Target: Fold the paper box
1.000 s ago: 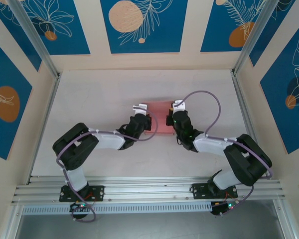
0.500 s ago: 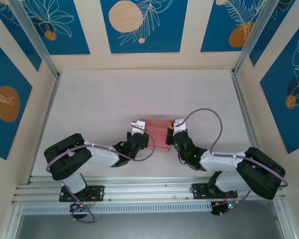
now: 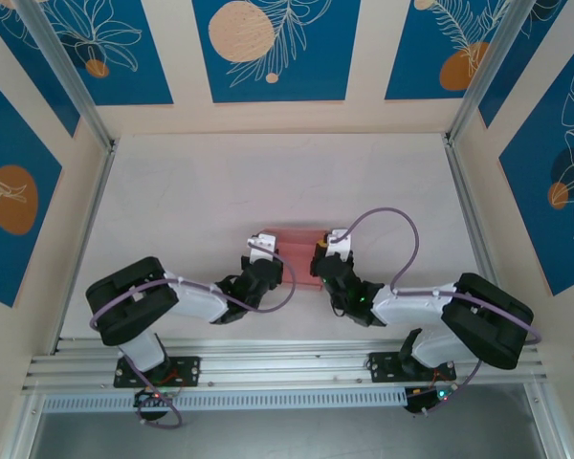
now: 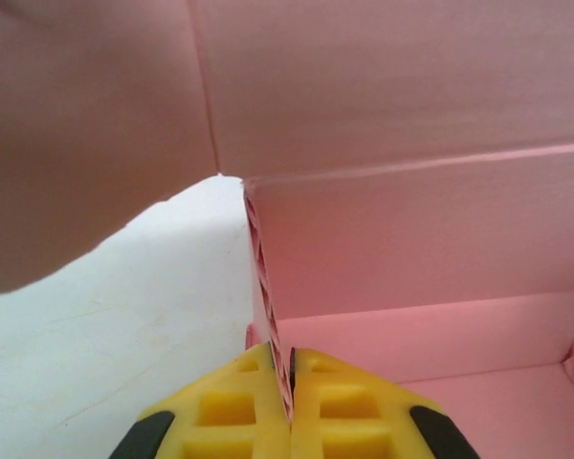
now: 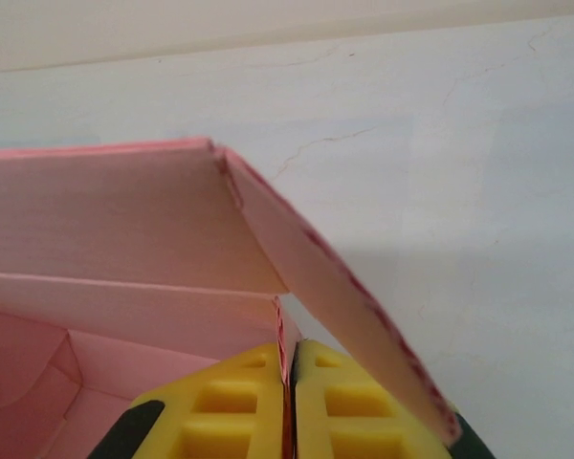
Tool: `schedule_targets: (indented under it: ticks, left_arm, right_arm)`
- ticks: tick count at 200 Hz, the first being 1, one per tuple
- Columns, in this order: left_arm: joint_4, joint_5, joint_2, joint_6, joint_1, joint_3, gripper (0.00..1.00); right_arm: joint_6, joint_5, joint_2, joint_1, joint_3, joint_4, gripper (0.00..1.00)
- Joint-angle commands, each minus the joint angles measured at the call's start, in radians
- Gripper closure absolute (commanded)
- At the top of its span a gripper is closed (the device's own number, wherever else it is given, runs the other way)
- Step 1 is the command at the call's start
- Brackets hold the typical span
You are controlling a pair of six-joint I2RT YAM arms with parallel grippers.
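Paper box (image 3: 295,251), pale pink, partly folded with its walls up, sits on the white table (image 3: 191,191) near the middle of the near edge, between the two arms. Left gripper (image 3: 263,247) is at the box's left end. In the left wrist view its yellow fingers (image 4: 230,406) are clenched on a thin upright wall of the box (image 4: 411,229), with the corrugated edge pinched between them. Right gripper (image 3: 323,251) is at the box's right end. In the right wrist view its fingers (image 5: 349,406) are clamped on an upright wall of the box (image 5: 105,220), and a loose side flap (image 5: 344,306) angles outward just beside them. Bare table (image 5: 440,143) lies beyond.
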Motion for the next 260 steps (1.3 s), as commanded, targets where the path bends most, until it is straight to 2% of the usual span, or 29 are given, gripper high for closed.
schedule_targets:
  ticks: [1, 75, 116, 155, 201, 229, 248, 260]
  left_arm:
    - [0.127, 0.115, 0.039, 0.043, -0.050, 0.059, 0.98]
    - [0.145, 0.099, 0.116, 0.023, -0.050, 0.101, 0.98]
    - [0.109, 0.088, 0.090, 0.001, -0.050, 0.070, 0.93]
    - [0.085, 0.105, 0.060, -0.047, -0.050, 0.033, 0.85]
    - [0.051, 0.159, -0.042, -0.040, -0.049, -0.046, 0.46]
    - [0.005, 0.256, -0.125, -0.010, -0.047, -0.101, 0.16]
    - [-0.059, 0.321, -0.192, -0.003, -0.045, -0.132, 0.02]
    - [-0.112, 0.349, -0.240, 0.000, -0.045, -0.151, 0.00]
  right_arm:
    - [0.031, -0.131, 0.017, 0.001, 0.074, 0.079, 0.90]
    - [0.115, -0.149, 0.094, -0.015, 0.039, 0.111, 0.90]
    - [0.169, -0.105, 0.098, 0.023, -0.011, 0.098, 0.90]
    - [0.158, -0.024, 0.145, 0.078, -0.019, 0.094, 0.90]
    - [0.152, 0.018, 0.169, 0.093, -0.031, 0.084, 0.90]
    - [0.138, 0.029, 0.181, 0.095, -0.018, 0.079, 0.90]
    - [0.135, 0.030, 0.183, 0.091, -0.010, 0.070, 0.90]
    - [0.131, 0.026, 0.184, 0.089, -0.005, 0.066, 0.90]
